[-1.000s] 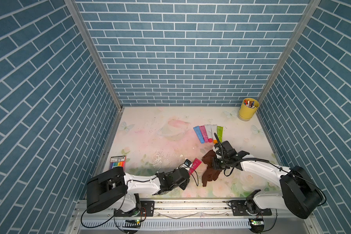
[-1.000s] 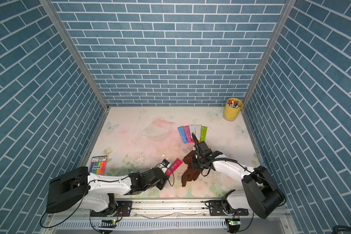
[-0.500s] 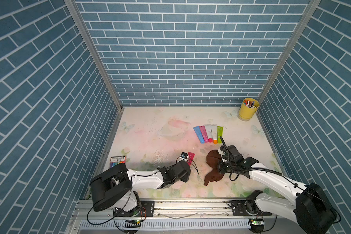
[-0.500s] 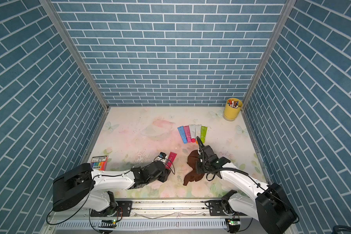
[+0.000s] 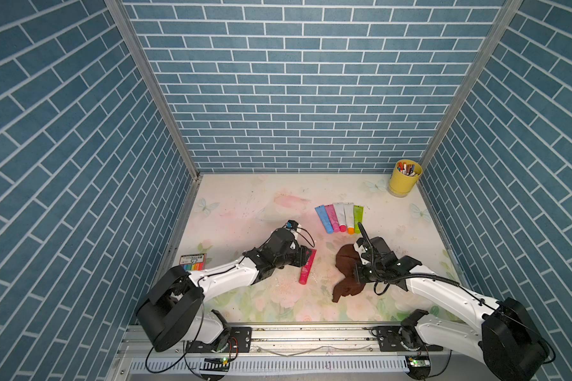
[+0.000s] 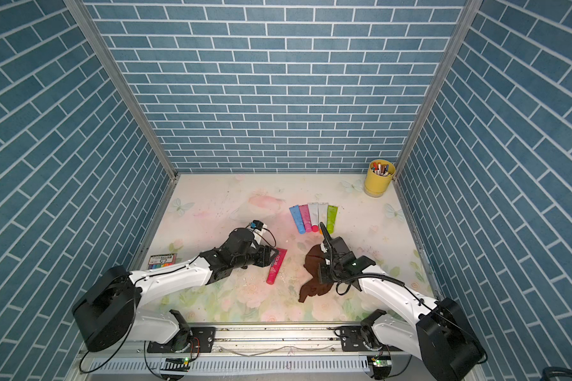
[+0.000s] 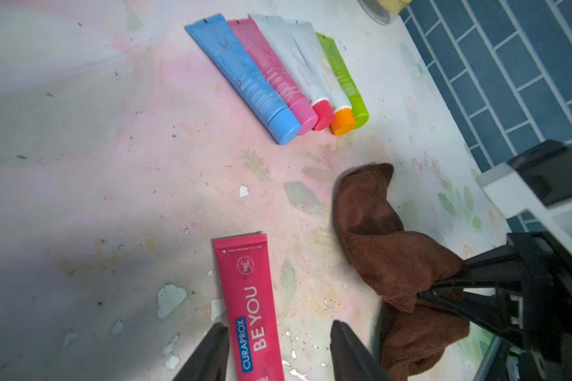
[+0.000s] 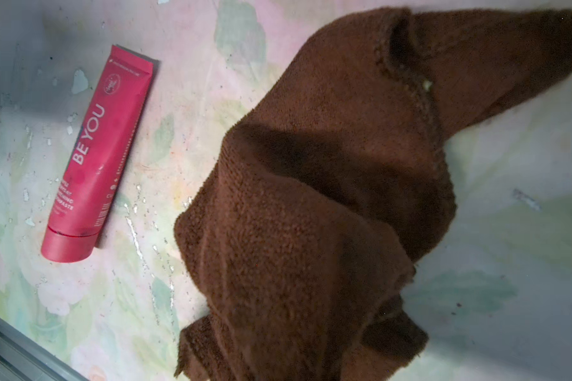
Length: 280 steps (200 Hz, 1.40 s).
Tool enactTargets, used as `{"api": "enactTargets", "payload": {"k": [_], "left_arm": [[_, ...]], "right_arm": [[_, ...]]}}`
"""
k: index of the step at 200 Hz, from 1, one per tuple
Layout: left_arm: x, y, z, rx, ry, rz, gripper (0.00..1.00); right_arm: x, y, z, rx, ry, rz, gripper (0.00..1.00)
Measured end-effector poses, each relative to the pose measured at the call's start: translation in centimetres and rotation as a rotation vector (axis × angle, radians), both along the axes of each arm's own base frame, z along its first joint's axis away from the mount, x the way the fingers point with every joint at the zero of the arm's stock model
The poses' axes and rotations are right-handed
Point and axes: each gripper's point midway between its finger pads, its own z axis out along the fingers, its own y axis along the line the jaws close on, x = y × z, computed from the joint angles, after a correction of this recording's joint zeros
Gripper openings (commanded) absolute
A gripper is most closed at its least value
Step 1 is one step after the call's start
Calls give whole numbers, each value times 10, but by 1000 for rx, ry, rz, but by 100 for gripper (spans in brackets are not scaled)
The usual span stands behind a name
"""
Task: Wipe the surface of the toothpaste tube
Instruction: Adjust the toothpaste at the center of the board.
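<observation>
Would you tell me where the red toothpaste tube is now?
In both top views the red toothpaste tube lies flat, crimped end beneath the left gripper, with the brown cloth to its right.

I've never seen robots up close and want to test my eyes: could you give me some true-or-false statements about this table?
1. The red toothpaste tube lies flat on the table. True.
2. The right gripper is empty. False: it is shut on the brown cloth.
3. Five other tubes lie side by side in a row. True.
4. The yellow cup is empty. False: it holds pens.
5. The brown cloth covers the red toothpaste tube. False: it lies beside it, apart.
</observation>
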Motion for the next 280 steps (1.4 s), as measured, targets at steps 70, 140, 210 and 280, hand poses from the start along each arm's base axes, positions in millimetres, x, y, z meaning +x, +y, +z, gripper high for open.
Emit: {"api": "enactTargets", "payload": {"k": [70,140,210,280], "left_arm": [[-29,-2,-51,23,159,-124,43],[-23,-7,-63,48,162,-143,31],[-20,-14,-60,139,113,-126,2],[-10,21,-50,548,-12,38,0]], "right_arm": [[-3,7,2,42,10,22,0],[-4,10,3,58,15,31,0],[-5,10,0,51,29,32,0],[-5,10,-1,50,30,32,0]]}}
